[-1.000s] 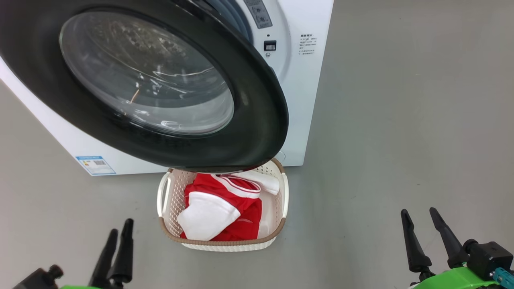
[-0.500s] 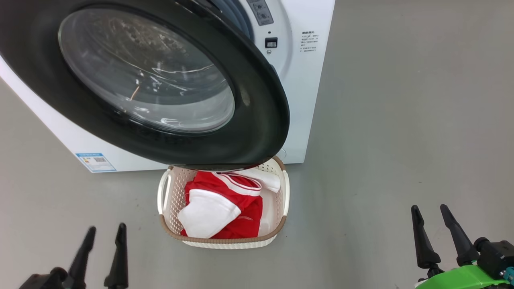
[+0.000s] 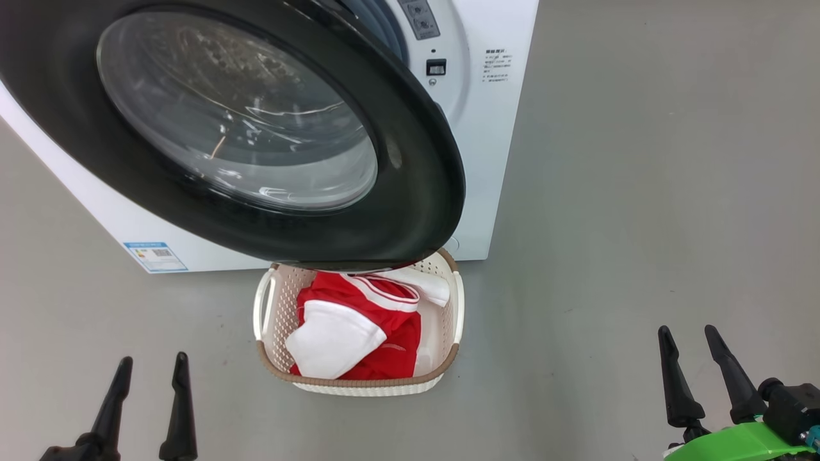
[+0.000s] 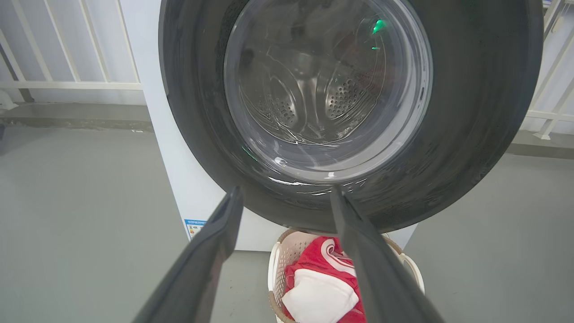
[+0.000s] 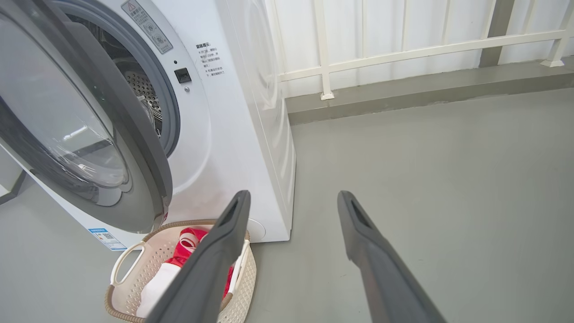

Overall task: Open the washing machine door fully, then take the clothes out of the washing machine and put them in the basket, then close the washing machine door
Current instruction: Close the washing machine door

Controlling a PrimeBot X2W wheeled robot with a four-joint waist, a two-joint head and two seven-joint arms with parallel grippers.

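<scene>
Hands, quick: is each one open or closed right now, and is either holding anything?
Left hand: open, holding nothing.
Right hand: open, holding nothing.

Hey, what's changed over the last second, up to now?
The left gripper slid toward the head view's lower left; the right gripper edged slightly right. Both open, holding nothing. The washing machine door stayed open, the clothes in the basket.

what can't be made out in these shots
- Far end of the cream perforated plastic basket: head view, under the round black-rimmed glass door.
- Bottom of the perforated steel drum: left wrist view, reflections on the glass; right wrist view, door in front.
- Print on the small blue label sticker: head view, too small.
- Red-and-white clothes: right wrist view, partly behind a finger of the right tool.
</scene>
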